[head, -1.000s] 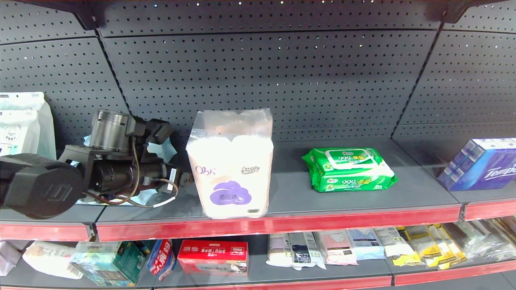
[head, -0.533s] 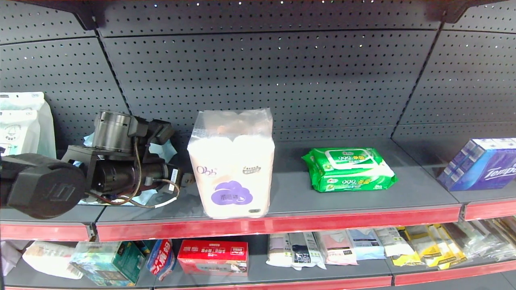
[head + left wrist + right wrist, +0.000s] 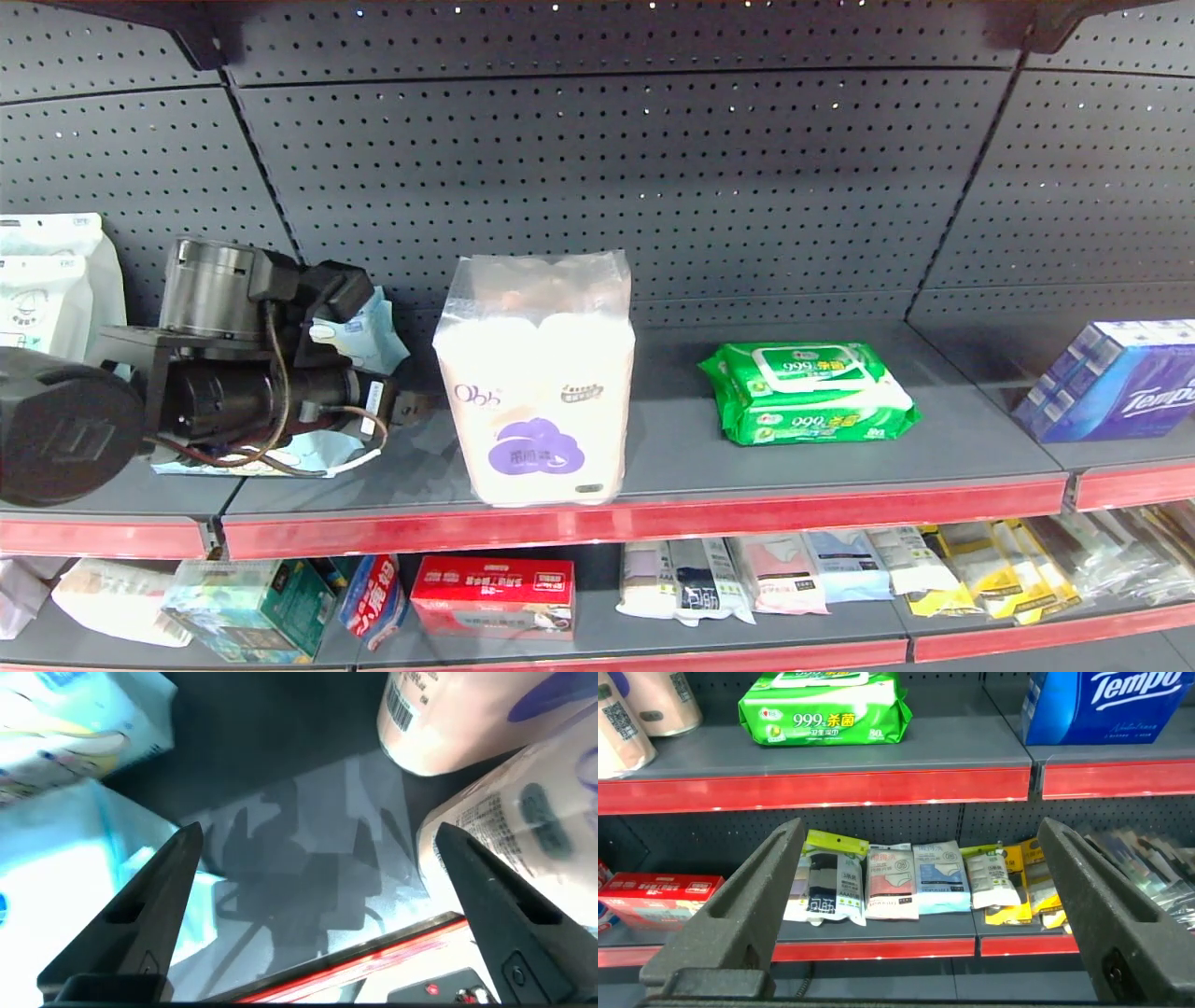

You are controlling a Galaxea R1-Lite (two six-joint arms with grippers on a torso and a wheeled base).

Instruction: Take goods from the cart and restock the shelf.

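Note:
A white toilet paper pack (image 3: 537, 383) with a purple cloud print stands upright near the front edge of the grey shelf (image 3: 747, 467). Just to its left my left gripper (image 3: 414, 408) lies low over the shelf. In the left wrist view the left gripper (image 3: 322, 905) is open with only bare shelf between its fingers, and the toilet paper pack (image 3: 523, 803) is beside one finger. A light blue pack (image 3: 359, 338) lies behind and under the left arm. My right gripper (image 3: 924, 915) is open and holds nothing, out in front of the shelves.
A green wipes pack (image 3: 808, 392) lies flat right of the toilet paper, and a blue tissue pack (image 3: 1111, 378) sits at the far right. White bags (image 3: 51, 280) stand at the far left. The lower shelf (image 3: 653, 635) holds several small packets and boxes.
My left arm has drawn back to the left, away from the toilet paper pack, uncovering more of the light blue pack. The toilet paper pack stays upright in place.

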